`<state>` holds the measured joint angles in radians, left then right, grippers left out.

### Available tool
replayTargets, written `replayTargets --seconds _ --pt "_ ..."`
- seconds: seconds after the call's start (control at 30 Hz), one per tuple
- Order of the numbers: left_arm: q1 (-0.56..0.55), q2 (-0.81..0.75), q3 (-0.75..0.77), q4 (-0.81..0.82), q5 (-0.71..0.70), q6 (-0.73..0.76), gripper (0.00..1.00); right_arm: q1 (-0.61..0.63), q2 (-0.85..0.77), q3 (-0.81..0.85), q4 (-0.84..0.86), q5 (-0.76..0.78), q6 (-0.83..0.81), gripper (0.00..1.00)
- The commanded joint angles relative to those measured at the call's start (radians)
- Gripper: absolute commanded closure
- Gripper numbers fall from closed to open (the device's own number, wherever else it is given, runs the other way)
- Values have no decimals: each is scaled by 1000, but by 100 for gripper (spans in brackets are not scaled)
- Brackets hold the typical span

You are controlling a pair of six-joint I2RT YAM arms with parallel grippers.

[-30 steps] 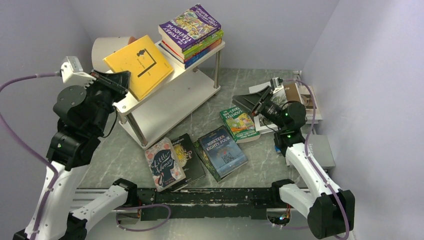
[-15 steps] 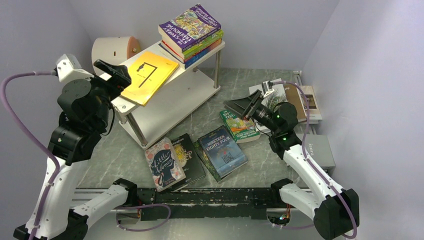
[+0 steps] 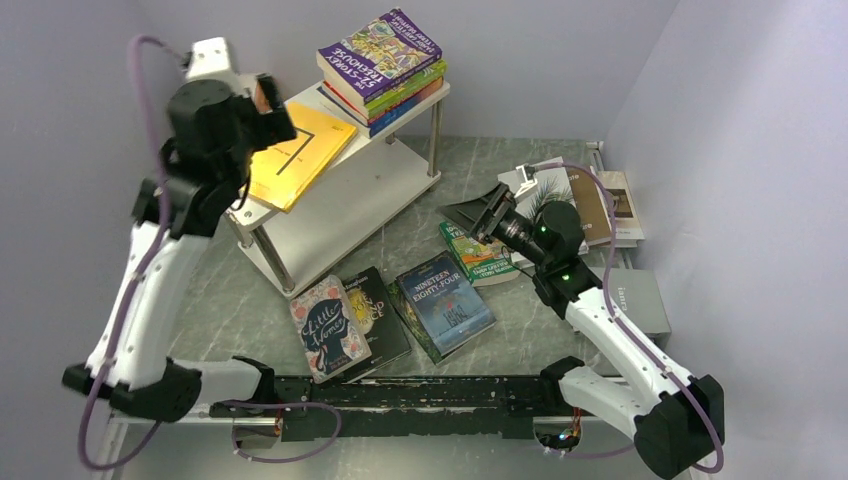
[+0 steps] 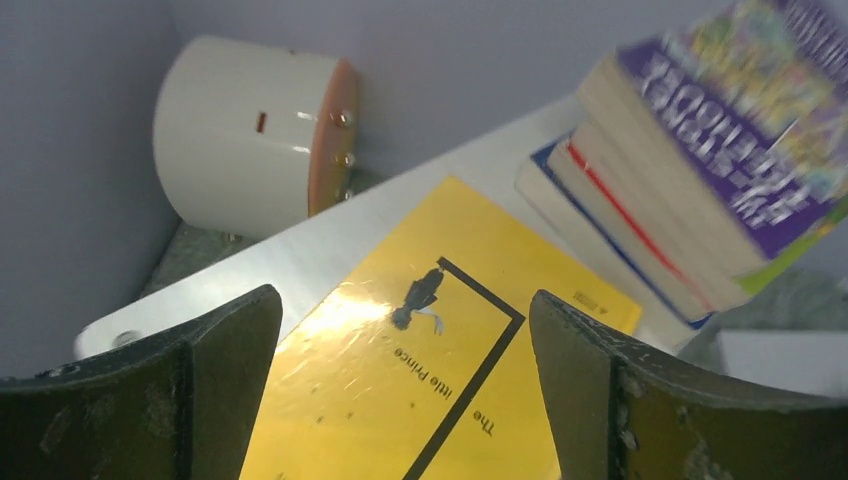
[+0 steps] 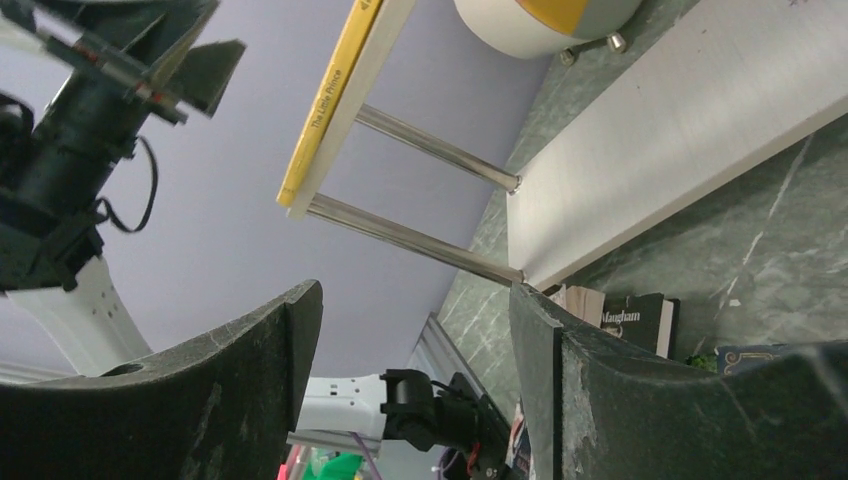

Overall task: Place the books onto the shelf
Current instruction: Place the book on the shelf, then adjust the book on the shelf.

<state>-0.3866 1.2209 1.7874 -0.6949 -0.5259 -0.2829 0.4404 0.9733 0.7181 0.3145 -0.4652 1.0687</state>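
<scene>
Books lie in three groups about the shelf [image 3: 345, 212]. On its top board, a yellow book [image 3: 300, 150] lies flat, overhanging the near edge, with a stack [image 3: 385, 62] at the far end. On the table [image 3: 470, 170] in front of the shelf are Little Women [image 3: 328, 330], a black paperback [image 3: 375, 320], Nineteen Eighty-Four [image 3: 445, 305] and a green Treehouse book [image 3: 480, 255]. Larger pale books [image 3: 590, 200] lie well right of the shelf. Over the shelf's left end the left gripper [image 4: 400, 310] hovers above the yellow book, jaws wide, nothing between them. Right of the shelf, near the Treehouse book, the right gripper [image 5: 413, 290] is raised, pointing at the shelf, jaws apart and empty. A white cylinder [image 4: 250, 135] lies behind the shelf's left end.
</scene>
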Motion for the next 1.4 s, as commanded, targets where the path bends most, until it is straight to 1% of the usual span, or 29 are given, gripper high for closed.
replayTargets --seconds 0.0,0.07,0.13,0.23,0.33,0.47,0.57,0.6,0.73,0.9,1.0,1.1,1.27,1.37 --pt "21 121 57 -76 123 117 3 26 -10 28 -52 53 -61 29" --pt "45 166 94 -88 142 127 3 66 6 48 -70 63 -98 29" --pt "84 199 116 -86 187 133 3 135 37 84 -106 104 -148 29" --pt "179 242 144 -91 332 134 3 231 78 126 -126 186 -198 30" --pt "239 263 147 -91 448 131 3 294 115 163 -123 245 -225 30" --pt "287 254 94 -66 619 134 10 349 171 213 -117 294 -248 31" --pt "311 241 47 -47 691 127 17 394 214 260 -120 357 -278 32" --pt "317 238 38 -47 699 118 18 405 231 274 -115 383 -289 34" --pt "341 244 15 -36 738 122 17 442 263 278 -41 458 -296 42" --pt "362 285 22 -42 836 151 20 479 325 320 0 499 -315 46" --pt "374 296 21 -26 928 179 25 509 362 354 16 508 -338 48" --pt "383 315 40 -9 1021 196 33 532 388 374 56 510 -354 50" --pt "384 355 82 14 1122 209 46 565 441 423 86 495 -380 58" --pt "384 374 103 27 1143 196 47 581 472 455 83 491 -390 61"
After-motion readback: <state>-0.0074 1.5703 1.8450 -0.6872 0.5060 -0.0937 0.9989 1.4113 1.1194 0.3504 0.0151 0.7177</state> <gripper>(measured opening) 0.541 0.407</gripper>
